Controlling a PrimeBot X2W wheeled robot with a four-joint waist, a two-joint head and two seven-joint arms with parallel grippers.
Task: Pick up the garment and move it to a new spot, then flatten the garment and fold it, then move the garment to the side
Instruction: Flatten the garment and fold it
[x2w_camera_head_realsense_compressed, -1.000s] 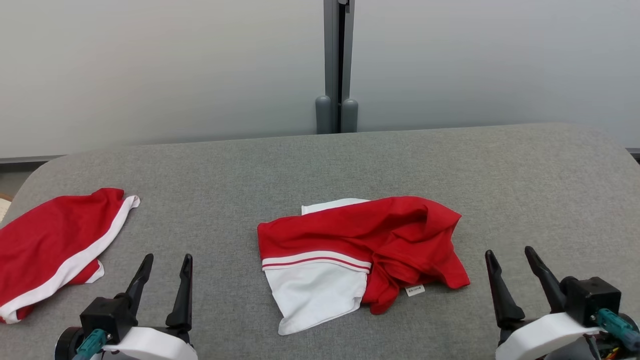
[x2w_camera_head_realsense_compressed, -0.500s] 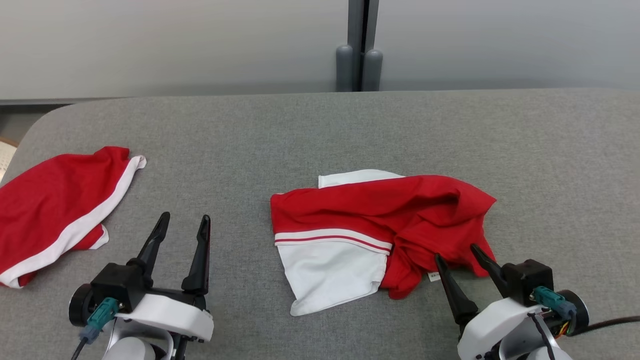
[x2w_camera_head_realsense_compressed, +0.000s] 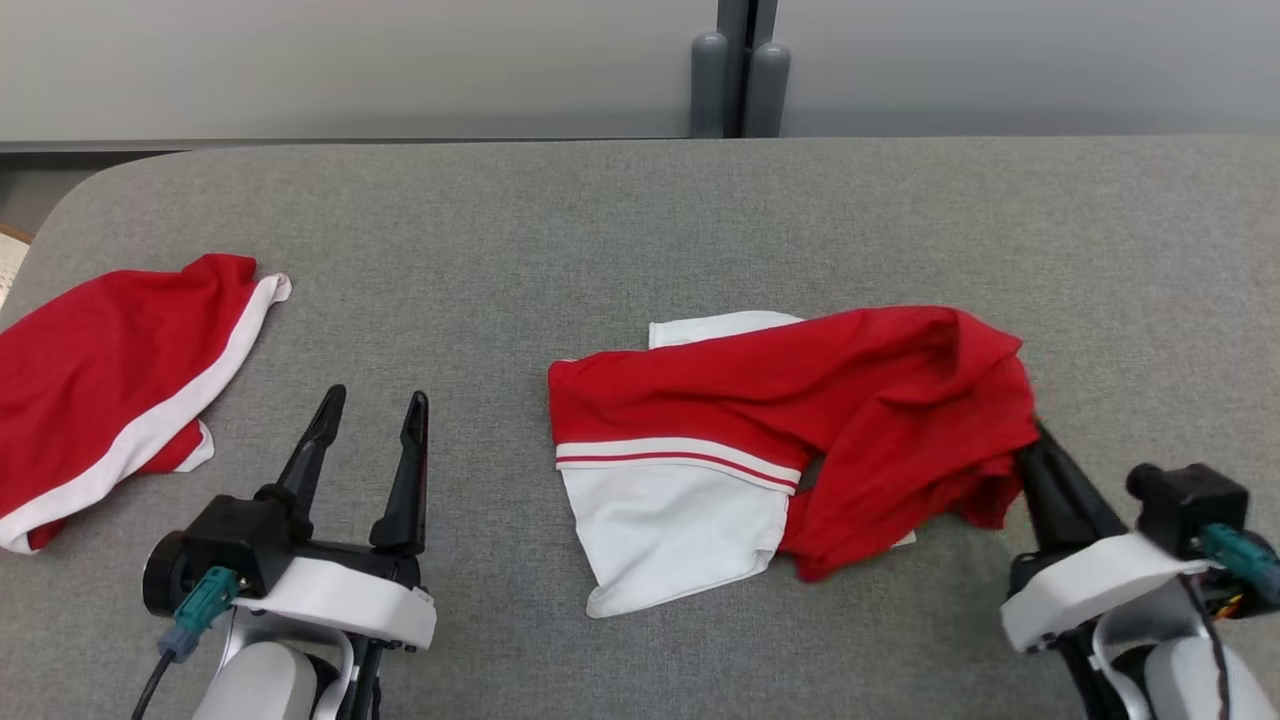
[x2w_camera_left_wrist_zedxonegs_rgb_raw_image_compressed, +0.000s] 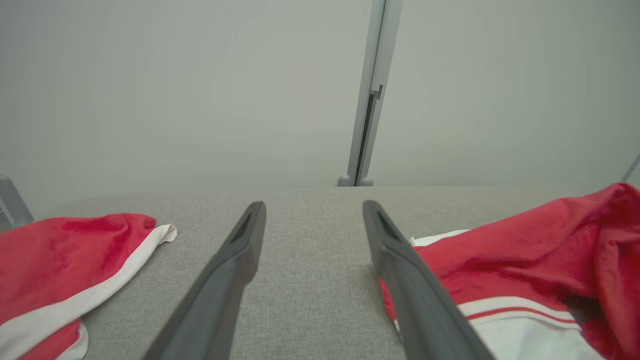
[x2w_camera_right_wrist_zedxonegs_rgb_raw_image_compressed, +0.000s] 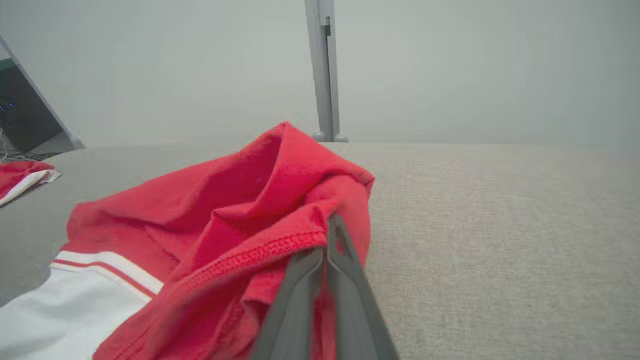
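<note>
One rumpled red-and-white garment (x2w_camera_head_realsense_compressed: 780, 400)

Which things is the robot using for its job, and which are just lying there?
For the job: middle red-and-white garment; right hand, shut on its red edge; left hand, open.
Just lying about: other red garment at the left; grey post behind the table.
</note>
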